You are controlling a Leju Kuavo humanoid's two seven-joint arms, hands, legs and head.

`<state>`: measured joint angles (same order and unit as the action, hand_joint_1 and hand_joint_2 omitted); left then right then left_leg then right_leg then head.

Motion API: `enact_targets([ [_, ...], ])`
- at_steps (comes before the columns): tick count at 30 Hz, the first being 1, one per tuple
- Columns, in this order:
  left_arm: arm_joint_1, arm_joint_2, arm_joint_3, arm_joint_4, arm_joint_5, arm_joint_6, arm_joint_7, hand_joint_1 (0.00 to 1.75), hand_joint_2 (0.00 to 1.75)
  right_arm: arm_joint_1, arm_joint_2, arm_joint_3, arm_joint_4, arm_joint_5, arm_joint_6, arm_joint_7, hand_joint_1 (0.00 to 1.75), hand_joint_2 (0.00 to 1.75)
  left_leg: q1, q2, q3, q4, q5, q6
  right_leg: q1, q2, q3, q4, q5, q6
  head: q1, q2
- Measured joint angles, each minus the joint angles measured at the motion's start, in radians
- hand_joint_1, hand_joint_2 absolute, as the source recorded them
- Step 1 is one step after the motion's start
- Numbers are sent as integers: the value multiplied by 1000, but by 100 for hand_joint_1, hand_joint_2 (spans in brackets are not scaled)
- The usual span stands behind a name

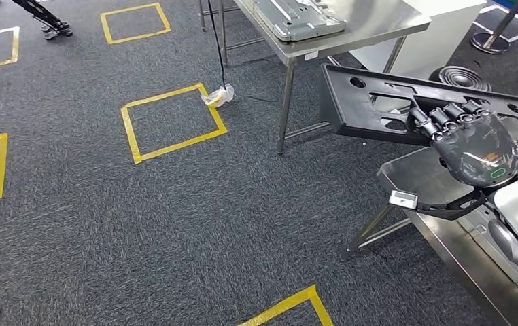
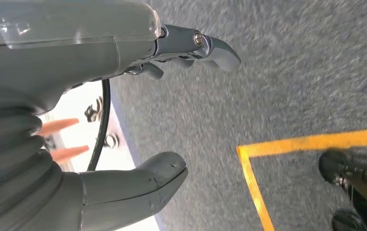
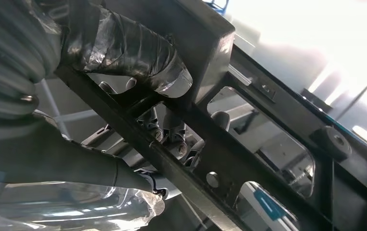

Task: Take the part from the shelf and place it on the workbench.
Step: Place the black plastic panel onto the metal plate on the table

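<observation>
Fingers (image 1: 446, 117) of your right hand (image 1: 475, 146) grip the black part (image 1: 372, 102); left hand (image 2: 75, 120) hangs open over grey carpet (image 1: 175, 224) near yellow floor tape.

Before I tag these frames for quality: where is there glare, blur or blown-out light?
Head view: evenly lit, sharp; the right hand gripping the black part is clear. Left wrist view: carpet streaked with motion blur, a white area behind the left hand overexposed. Right wrist view: bright background washed out, part in dark silhouette.
</observation>
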<state>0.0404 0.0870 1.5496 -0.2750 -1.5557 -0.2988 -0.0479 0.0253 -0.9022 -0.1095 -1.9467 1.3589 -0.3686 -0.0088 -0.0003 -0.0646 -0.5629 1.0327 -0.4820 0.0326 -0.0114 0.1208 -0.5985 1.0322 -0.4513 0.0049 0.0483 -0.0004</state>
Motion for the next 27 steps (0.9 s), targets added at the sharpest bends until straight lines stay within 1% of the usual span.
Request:
enact_targets([
  [1, -1, 0, 0, 0, 0, -1, 0, 0, 175, 6, -2, -6, -1, -2, 0, 0, 175, 175, -2, 12, 2, -4, 2, 2, -2, 11, -2, -2, 2, 7, 0, 0],
  [2, -3, 0, 0, 0, 0, -2, 0, 0, 175, 14, -4, -13, -3, -4, 0, 0, 175, 175, -1, 24, 7, -11, 6, 8, -5, 18, -4, -4, 3, 13, 0, 0],
  [3, -5, 0, 1, 0, 0, -2, 0, 0, 175, 22, -7, -21, -5, -5, 0, 0, 175, 175, -1, 36, 11, -21, 11, 14, -5, 7, -7, 2, -3, 17, 0, 0],
  [4, -6, 0, 1, 0, 0, -3, 0, 0, 175, 29, -9, -30, -7, -6, -1, 0, 175, 175, 1, 48, 14, -32, 17, 20, -4, -17, -19, 24, -19, 21, 0, 0],
  [5, -5, 0, 1, 0, 0, -4, 0, 0, 175, 34, -11, -38, -9, -7, -1, 0, 175, 175, 2, 61, 17, -40, 21, 24, -4, -49, -39, 66, -45, 24, 1, 0],
  [6, -4, 0, 1, 0, 0, -4, 0, 0, 175, 37, -11, -45, -10, -8, -1, 0, 175, 175, 0, 71, 18, -43, 22, 26, -3, -79, -60, 110, -70, 26, 1, 0],
  [7, -3, 0, 1, 0, 0, -4, 0, 0, 175, 39, -11, -48, -11, -8, -1, 0, 175, 175, 0, 77, 18, -44, 22, 27, -3, -96, -78, 147, -90, 28, 1, 0],
  [8, -2, 0, 2, 0, 0, -4, 0, 0, 175, 40, -11, -50, -11, -8, -1, 0, 175, 175, 0, 80, 18, -44, 22, 27, -3, -101, -88, 168, -101, 30, 1, 0],
  [11, -2, 0, 2, 0, 0, -4, 0, 0, 175, 41, -11, -51, -11, -8, -1, 0, 175, 175, 0, 81, 18, -44, 22, 27, -4, -103, -93, 179, -105, 30, 1, 0],
  [12, -1, -1, 2, 0, 0, -5, 0, 0, 175, 50, -10, -52, -11, -8, -1, -1, 175, 175, 0, 94, 19, -44, 20, 26, -8, -108, -99, 190, -100, 34, 1, 0],
  [13, -1, -1, 2, 0, 0, -5, 1, 0, 175, 61, -8, -55, -11, -7, -1, -1, 175, 175, -1, 116, 22, -39, 12, 18, -9, -129, -74, 144, -75, 36, 1, 0],
  [15, -1, -3, 2, -1, 0, -5, 1, 0, 175, 84, -6, -63, -14, -6, -1, -1, 175, 175, -3, 165, 32, -31, -6, -1, -12, -160, -23, 47, -23, 33, 0, 0],
  [16, -2, -3, 2, -1, 0, -5, 1, 0, 175, 89, -6, -67, -15, -5, 0, 0, 175, 175, -5, 182, 38, -27, -14, -11, -8, -166, 6, -9, -5, 26, 0, 0],
  [17, -4, -4, 2, -1, 0, -5, 1, 0, 175, 94, -6, -68, -16, -5, 1, 1, 175, 175, -4, 189, 42, -28, -18, -17, -9, -154, 7, -8, -6, 19, 0, 0],
  [18, -6, -4, 2, -1, 0, -5, 1, 0, 175, 100, -6, -71, -17, -5, 3, 3, 175, 175, -1, 182, 44, -22, -25, -22, -10, -143, 9, -9, -6, 12, 0, 0],
  [19, -8, -5, 2, -1, 0, -5, 1, 0, 175, 105, -6, -74, -17, -5, 6, 5, 175, 175, 2, 161, 37, 1, -42, -26, -11, -133, 11, -11, -5, 5, 0, 0],
  [20, -8, -5, 3, -1, 0, -5, 1, 0, 175, 108, -6, -78, -18, -5, 10, 8, 175, 175, 5, 133, 20, 42, -68, -29, -13, -124, 13, -12, -4, -2, 0, 0],
  [21, -7, -6, 3, -1, 1, -5, 0, 0, 175, 111, -5, -80, -18, -5, 14, 11, 175, 175, 6, 103, -8, 102, -101, -30, -11, -115, 14, -12, -4, -7, 0, 0],
  [22, -5, -6, 3, -1, 1, -5, 0, 0, 175, 114, -5, -82, -18, -5, 18, 13, 175, 175, 7, 85, -44, 175, -133, -30, -9, -104, 14, -12, -5, -11, 0, 0],
  [23, -3, -7, 4, -1, 2, -5, 1, 0, 175, 119, -3, -82, -18, -5, 23, 15, 175, 175, 6, 77, -78, 236, -152, -28, -6, -91, 14, -11, -6, -13, 0, 0],
  [24, 0, -7, 4, -1, 2, -5, 1, 0, 175, 125, -1, -82, -17, -6, 27, 17, 175, 175, 6, 73, -100, 271, -154, -25, -4, -78, 14, -10, -6, -14, 0, 0],
  [25, 1, -8, 4, -1, 2, -5, 2, 0, 175, 131, 1, -82, -15, -6, 32, 18, 175, 175, 5, 71, -105, 266, -133, -21, -1, -64, 16, -10, -7, -15, 0, 0],
  [26, 2, -8, 5, -1, 3, -5, 3, 0, 175, 137, 5, -82, -13, -6, 37, 20, 175, 175, 4, 64, -90, 221, -95, -15, 0, -50, 18, -9, -8, -16, 0, 0],
  [27, 2, -9, 5, -1, 3, -5, 3, 0, 175, 142, 7, -83, -11, -6, 41, 21, 175, 175, 2, 44, -63, 150, -51, -7, 0, -37, 19, -9, -9, -16, 0, 0],
])
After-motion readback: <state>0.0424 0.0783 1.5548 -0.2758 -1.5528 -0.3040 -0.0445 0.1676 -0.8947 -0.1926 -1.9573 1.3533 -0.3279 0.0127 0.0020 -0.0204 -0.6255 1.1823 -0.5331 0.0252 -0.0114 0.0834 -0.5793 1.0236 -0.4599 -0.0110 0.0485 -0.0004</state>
